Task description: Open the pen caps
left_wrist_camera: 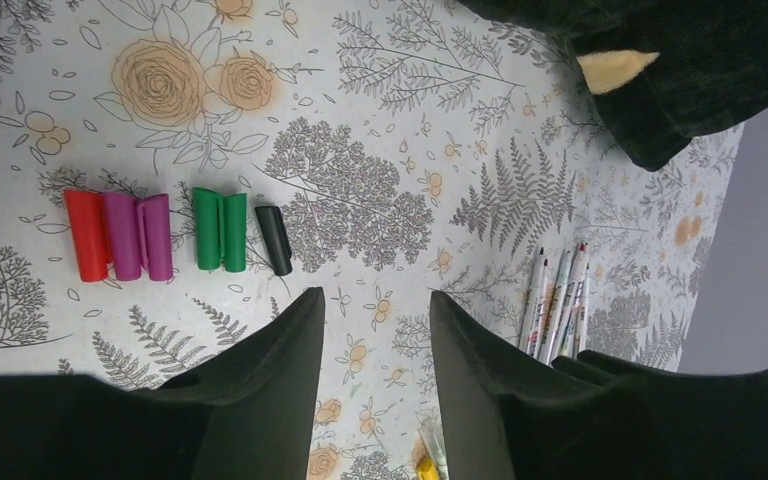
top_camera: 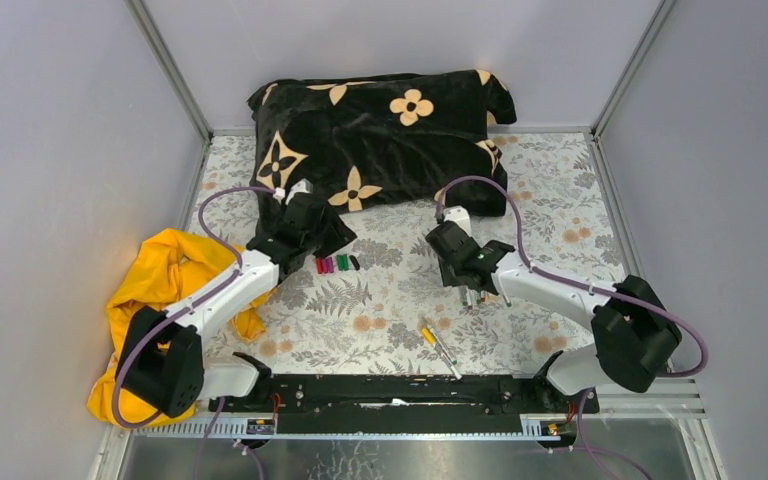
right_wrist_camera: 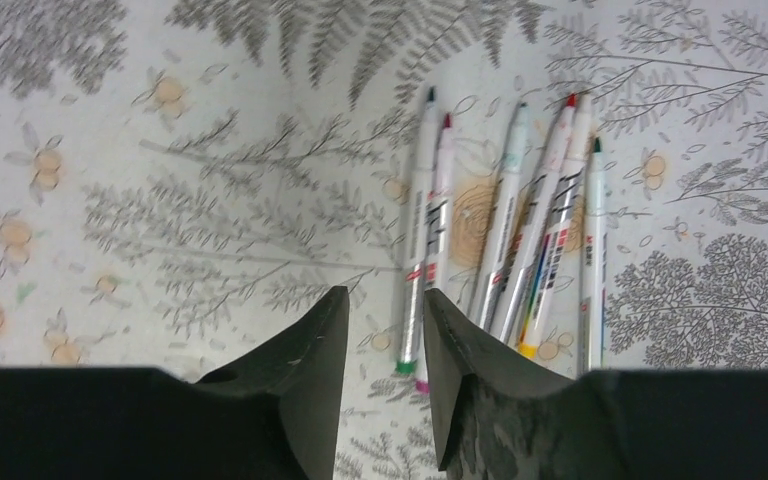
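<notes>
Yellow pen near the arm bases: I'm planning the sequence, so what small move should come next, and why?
Probably move the right gripper, open and empty, toward the yellow pen: it seems still capped, while the other caps lie off.

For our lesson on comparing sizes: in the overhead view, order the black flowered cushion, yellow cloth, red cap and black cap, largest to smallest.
1. black flowered cushion
2. yellow cloth
3. red cap and black cap: both tiny here, too alike to rank
</notes>
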Robot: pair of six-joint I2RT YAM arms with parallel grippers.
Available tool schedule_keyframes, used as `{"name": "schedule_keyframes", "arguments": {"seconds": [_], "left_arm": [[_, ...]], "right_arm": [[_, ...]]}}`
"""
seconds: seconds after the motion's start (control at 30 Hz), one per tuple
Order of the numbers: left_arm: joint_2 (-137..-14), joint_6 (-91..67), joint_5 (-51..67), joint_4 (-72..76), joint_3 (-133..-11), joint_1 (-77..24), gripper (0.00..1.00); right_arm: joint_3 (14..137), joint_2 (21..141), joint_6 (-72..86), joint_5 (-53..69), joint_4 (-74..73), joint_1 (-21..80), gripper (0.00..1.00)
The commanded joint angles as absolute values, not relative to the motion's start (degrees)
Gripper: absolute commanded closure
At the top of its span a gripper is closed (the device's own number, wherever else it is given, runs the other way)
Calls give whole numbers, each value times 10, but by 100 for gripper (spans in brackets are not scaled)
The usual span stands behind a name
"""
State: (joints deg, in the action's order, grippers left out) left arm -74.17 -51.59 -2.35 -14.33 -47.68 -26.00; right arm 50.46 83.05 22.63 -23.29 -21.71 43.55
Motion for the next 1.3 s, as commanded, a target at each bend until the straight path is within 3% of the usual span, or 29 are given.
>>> {"name": "schedule_keyframes", "arguments": {"seconds": [0.0,0.37,0.7,1.27], "left_arm": [[-720,-520,-6,-124,-462,-267,49],[-674,-520,35,-90,-416,-281,41],[-614,-537,29,-86,-368,-315,34],[-587,-551,15,-93,-362,-336,33]], "right_arm": [[526,801,216,-216,-276,474,59],[457,711,270,-123,-283,546,55],[416,708,313,-117,-293,610,54],[374,711,358,-132,-276,664,55]]}}
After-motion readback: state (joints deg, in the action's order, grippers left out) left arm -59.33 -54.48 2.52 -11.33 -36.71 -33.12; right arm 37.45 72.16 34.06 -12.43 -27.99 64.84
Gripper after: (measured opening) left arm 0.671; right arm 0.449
